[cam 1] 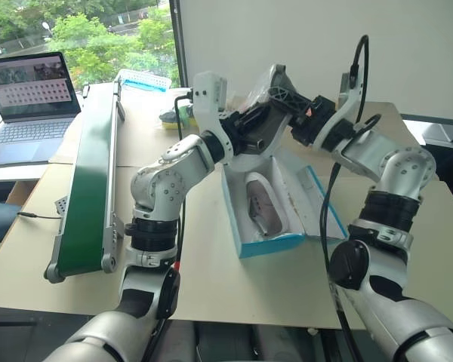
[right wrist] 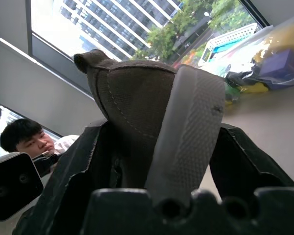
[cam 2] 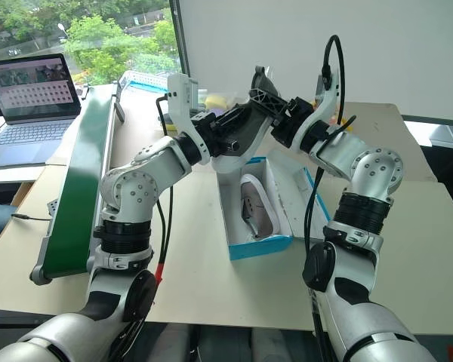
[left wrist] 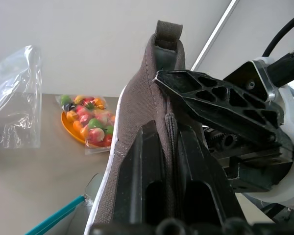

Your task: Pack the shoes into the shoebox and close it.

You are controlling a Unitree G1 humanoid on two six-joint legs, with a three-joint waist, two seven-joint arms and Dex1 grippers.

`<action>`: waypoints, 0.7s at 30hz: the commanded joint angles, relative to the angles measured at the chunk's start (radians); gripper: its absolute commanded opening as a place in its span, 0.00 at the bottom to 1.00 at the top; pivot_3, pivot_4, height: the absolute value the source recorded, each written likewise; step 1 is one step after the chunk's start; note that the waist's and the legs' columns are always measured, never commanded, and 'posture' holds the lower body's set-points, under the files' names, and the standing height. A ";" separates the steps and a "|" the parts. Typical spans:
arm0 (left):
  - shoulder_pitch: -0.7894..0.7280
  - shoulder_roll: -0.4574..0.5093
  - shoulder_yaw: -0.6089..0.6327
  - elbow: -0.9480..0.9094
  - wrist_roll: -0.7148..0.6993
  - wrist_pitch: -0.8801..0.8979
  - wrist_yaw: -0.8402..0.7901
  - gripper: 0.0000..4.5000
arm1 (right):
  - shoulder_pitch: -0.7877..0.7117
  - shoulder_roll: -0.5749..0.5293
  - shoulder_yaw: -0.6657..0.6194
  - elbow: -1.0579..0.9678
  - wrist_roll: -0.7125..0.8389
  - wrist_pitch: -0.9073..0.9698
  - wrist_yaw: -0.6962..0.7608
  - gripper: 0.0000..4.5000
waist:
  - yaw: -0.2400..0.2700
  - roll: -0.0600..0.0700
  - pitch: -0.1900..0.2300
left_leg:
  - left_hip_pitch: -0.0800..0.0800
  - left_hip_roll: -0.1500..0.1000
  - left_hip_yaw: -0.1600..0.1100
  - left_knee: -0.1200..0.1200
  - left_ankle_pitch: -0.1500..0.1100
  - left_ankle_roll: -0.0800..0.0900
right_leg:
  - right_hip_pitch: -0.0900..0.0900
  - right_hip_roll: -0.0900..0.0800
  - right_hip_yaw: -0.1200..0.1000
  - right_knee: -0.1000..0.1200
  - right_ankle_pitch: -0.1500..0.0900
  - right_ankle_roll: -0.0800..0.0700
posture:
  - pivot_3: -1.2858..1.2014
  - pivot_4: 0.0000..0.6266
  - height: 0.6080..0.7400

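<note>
Both sets of fingers meet on one shoe, held in the air above the open shoebox. Left fingers are clamped together on the grey cloth of the upper, one on each side of the collar near the heel tab. Right fingers straddle the heel end, with the white sole and grey cloth between them; they sit partly apart, close against the shoe, but I cannot tell whether they press it. From the head views, the left gripper reaches in from the left and the right gripper from the right, the shoe tilted between them with its white sole facing down and right.

Below, the second shoe lies inside the box, sole toward the right wall. The blue lid lies open flat to the right on the tabletop. Beyond it sit clear bags of colourful toys. A green conveyor runs along the left, with a laptop behind. A person shows in the right wrist view.
</note>
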 commanded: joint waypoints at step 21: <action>-0.019 0.396 0.067 -0.063 -0.042 0.200 -0.098 0.62 | 0.043 -0.203 0.279 -0.023 -0.121 0.018 0.220 0.10 | -0.002 0.002 0.001 | 0.000 0.000 0.000 -0.004 0.000 0.000 | -0.001 0.000 0.000 -0.003 0.000 0.000 | 0.52 0.24 1.00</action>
